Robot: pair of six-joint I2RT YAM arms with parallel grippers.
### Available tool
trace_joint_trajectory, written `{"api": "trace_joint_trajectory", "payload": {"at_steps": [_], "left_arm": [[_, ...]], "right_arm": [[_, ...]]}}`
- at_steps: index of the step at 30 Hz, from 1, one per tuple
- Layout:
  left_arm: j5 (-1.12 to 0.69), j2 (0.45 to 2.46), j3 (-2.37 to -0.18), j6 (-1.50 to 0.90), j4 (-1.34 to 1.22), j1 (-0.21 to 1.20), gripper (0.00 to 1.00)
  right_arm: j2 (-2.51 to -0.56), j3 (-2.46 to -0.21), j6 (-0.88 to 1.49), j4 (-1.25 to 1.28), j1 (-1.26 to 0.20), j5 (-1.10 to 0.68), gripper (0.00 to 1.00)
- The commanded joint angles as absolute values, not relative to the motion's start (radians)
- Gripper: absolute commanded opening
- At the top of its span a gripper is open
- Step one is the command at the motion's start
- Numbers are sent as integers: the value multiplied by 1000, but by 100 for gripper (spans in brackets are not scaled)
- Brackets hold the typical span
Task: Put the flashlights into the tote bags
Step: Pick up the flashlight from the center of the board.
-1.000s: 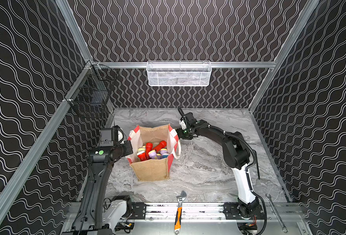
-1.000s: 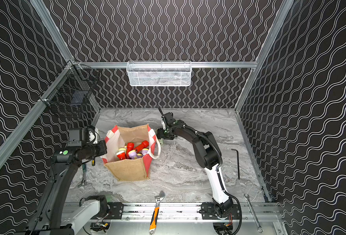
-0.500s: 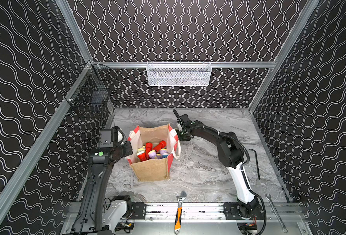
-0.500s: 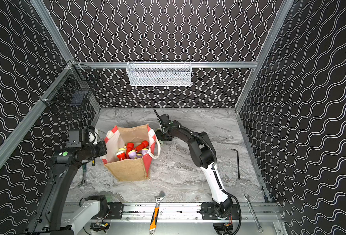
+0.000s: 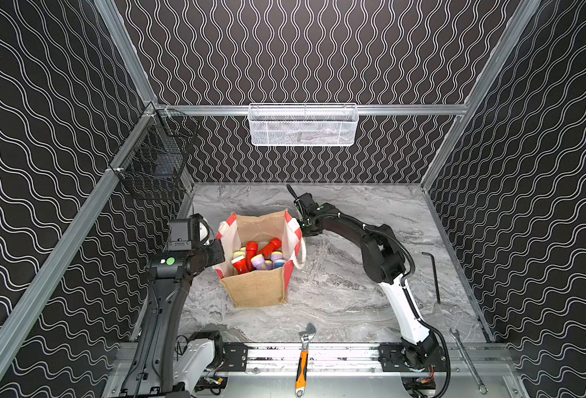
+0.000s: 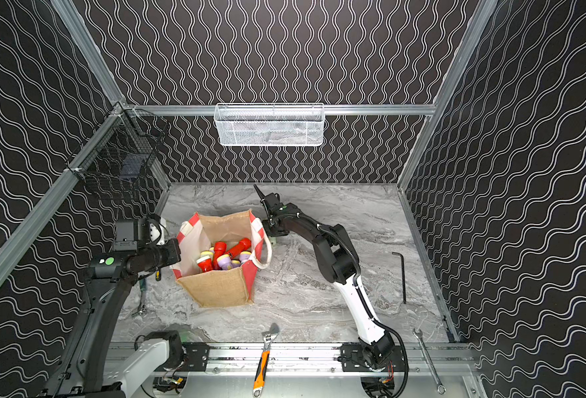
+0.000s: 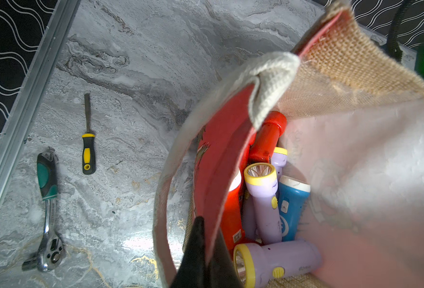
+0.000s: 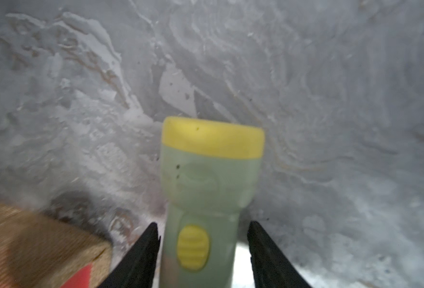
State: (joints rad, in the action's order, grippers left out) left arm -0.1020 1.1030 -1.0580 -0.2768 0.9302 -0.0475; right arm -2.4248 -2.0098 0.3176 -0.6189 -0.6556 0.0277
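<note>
Mid-frame, the tote bag holds several flashlights, left tool pinched shut on its side panel. Just right of it, the right tool straddles a pale green flashlight, jaws apart.

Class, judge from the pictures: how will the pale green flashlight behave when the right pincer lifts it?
The pale green flashlight looks like moulded plastic: probably stiff and light. Its smooth barrel may slip in the right pincer. Nudged, it likely rolls in a curve: the head is wider.
</note>
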Motion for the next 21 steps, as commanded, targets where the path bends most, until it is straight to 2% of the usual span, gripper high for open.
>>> {"api": "trace_joint_trajectory", "payload": {"at_steps": [1,8,15,21], "left_arm": [[-103,1100,-1066,-252,880,-50,3],[-107,1101,-1067,-253,878,-49,3],[-109,1103,-1068,-255,876,-49,3],[-111,1095,-1065,-257,876,-49,3]], "right_arm": [[-2461,-2015,292,-755,-668,126,58],[-2434,-1966,287,-741,-670,140,49],[-2379,-1910,284,-727,-670,131,35],[-2310,-1866,291,-708,-659,119,32]]}}
